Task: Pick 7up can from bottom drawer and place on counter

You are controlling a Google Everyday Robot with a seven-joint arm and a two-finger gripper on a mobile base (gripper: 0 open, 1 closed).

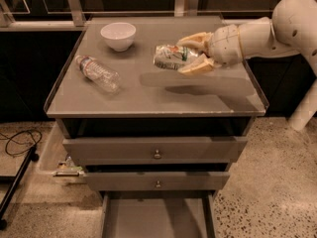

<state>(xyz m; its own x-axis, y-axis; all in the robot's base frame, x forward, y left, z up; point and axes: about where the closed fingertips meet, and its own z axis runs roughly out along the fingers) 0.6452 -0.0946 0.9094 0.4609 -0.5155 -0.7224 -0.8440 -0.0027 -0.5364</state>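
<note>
The 7up can (170, 57), pale silver with green and red markings, lies on its side in my gripper (190, 54), which is shut on it. The can hangs a little above the middle of the counter (148, 95). The white arm (257, 33) reaches in from the right. The bottom drawer (156, 217) is pulled open at the lower edge of the view, and the part of its flat grey floor in view holds nothing.
A white bowl (118, 35) stands at the counter's back left. A clear plastic water bottle (97, 73) lies on its side at the left. Two knobbed drawers (157, 153) sit above the open one. A cable (17, 138) lies on the floor at left.
</note>
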